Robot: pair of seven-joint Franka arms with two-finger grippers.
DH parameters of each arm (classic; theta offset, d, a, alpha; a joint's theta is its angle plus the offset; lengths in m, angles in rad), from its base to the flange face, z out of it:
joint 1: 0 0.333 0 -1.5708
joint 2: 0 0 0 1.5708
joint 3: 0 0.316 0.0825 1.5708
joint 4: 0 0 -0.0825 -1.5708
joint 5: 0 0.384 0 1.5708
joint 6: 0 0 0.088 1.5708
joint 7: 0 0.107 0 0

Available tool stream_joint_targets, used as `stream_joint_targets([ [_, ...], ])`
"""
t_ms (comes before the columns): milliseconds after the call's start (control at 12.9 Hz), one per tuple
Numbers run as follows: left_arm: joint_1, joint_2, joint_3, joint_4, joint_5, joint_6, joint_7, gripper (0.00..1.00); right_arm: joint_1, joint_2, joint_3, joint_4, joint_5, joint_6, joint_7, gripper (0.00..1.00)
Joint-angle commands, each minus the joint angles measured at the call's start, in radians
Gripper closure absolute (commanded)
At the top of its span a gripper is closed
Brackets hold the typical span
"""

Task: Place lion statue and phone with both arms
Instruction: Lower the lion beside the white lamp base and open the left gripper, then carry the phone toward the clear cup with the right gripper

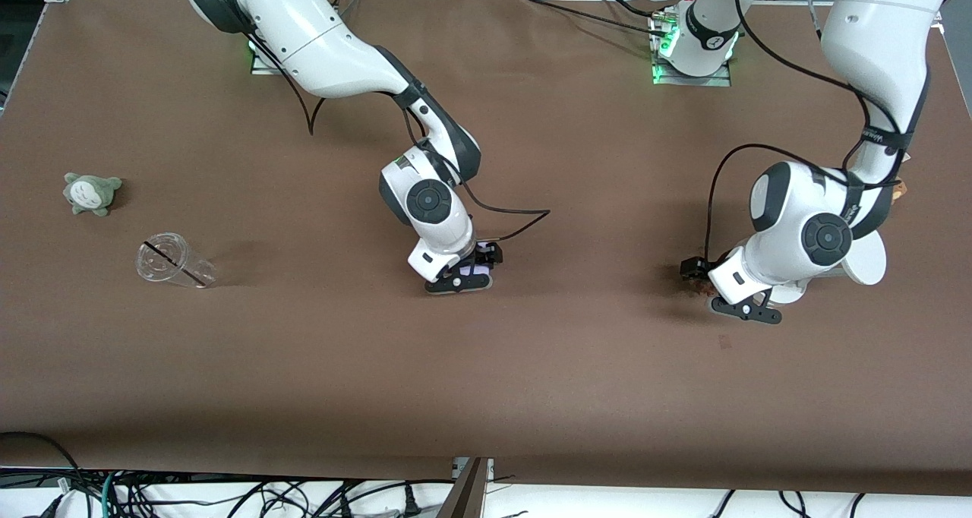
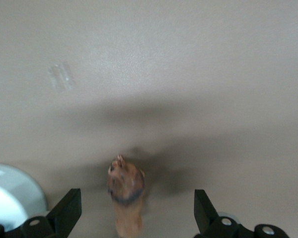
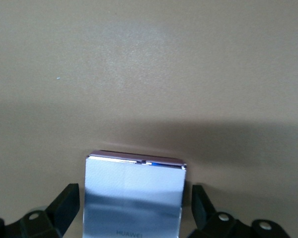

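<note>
The phone [image 1: 472,276], a flat lavender-white rectangle, lies on the brown table near its middle. My right gripper [image 1: 472,272] is low over it and open. In the right wrist view the phone [image 3: 134,196] sits between the two black fingers [image 3: 64,208] with a narrow gap on each side. The lion statue [image 1: 697,284], small and orange-brown, lies toward the left arm's end of the table. My left gripper [image 1: 717,290] is low over it and open. In the left wrist view the lion statue [image 2: 125,196] lies between the widely spread fingers [image 2: 65,212], touching neither.
A white round-based stand [image 1: 864,263] stands right beside the left gripper and shows in the left wrist view [image 2: 10,196]. A grey-green plush [image 1: 93,192] and a clear cup on its side [image 1: 173,260] lie toward the right arm's end. A tan object [image 1: 900,191] peeks from under the left arm.
</note>
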Motion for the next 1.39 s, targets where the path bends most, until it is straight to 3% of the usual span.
stream_joint_targets([
  [0,-0.038,-0.089,0.004,0.113,-0.010,-0.215,-0.044,0.00,0.011,0.034,-0.004,0.034,-0.009,0.013,0.002,0.00],
  [155,-0.049,-0.132,0.002,0.231,-0.010,-0.389,-0.050,0.00,0.011,0.039,-0.005,0.034,-0.011,0.026,0.004,0.00],
  [232,-0.049,-0.149,0.001,0.291,-0.010,-0.459,-0.050,0.00,0.011,0.039,-0.005,0.034,-0.011,0.026,0.007,0.20],
  [309,-0.048,-0.160,0.002,0.349,-0.010,-0.521,-0.049,0.00,0.011,0.037,-0.008,0.034,-0.009,0.026,0.005,0.62],
  [387,-0.046,-0.164,0.010,0.411,-0.010,-0.576,-0.047,0.00,0.010,0.034,-0.011,0.034,-0.008,0.023,0.004,0.77],
  [541,-0.032,-0.183,0.018,0.509,-0.011,-0.687,-0.046,0.00,0.000,0.019,-0.014,0.033,-0.009,0.016,0.001,0.87],
  [619,-0.020,-0.195,0.019,0.534,-0.010,-0.739,-0.046,0.00,-0.010,0.005,-0.016,0.029,-0.009,0.004,-0.002,0.95],
  [773,-0.020,-0.198,0.019,0.539,-0.011,-0.767,-0.047,0.00,-0.035,-0.048,-0.024,0.028,-0.009,-0.086,-0.007,1.00],
  [928,-0.035,-0.271,0.036,0.461,-0.016,-0.747,-0.067,0.00,-0.067,-0.137,-0.047,0.025,-0.009,-0.237,-0.015,1.00],
  [1083,-0.081,-0.426,0.154,0.215,-0.031,-0.521,-0.089,0.00,-0.085,-0.249,-0.111,-0.001,-0.006,-0.411,-0.077,1.00],
  [1160,-0.084,-0.495,0.162,0.113,-0.040,-0.420,-0.087,0.00,-0.087,-0.295,-0.152,-0.016,-0.003,-0.469,-0.137,1.00],
  [1315,-0.090,-0.555,0.167,0.033,-0.042,-0.402,-0.090,0.00,-0.089,-0.377,-0.246,-0.058,0.005,-0.554,-0.238,1.00],
])
